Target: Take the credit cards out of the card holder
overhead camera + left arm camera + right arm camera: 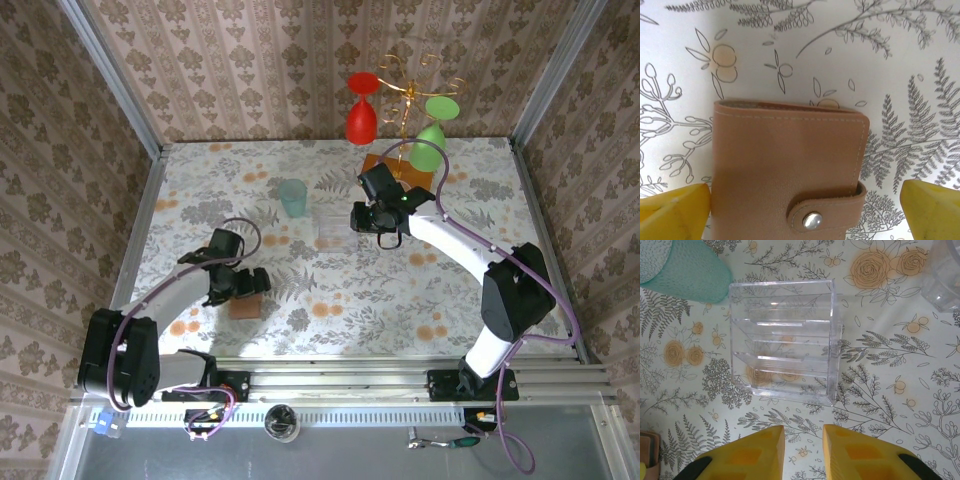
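The card holder [785,170] lies snapped shut on the table [890,75] between the left gripper's [805,200] wide-apart jaws, so closing could shove it sideways unopened, while the right gripper's [799,450] jaws, seemingly barely parted, offer no brace.

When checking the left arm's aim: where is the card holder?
Top view: the card holder lies near-left on the table, just under the left gripper, closed, between its open fingers.

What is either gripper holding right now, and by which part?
Nothing is held. The left gripper is open, its fingers astride the closed card holder without clamping it; the right gripper is empty.
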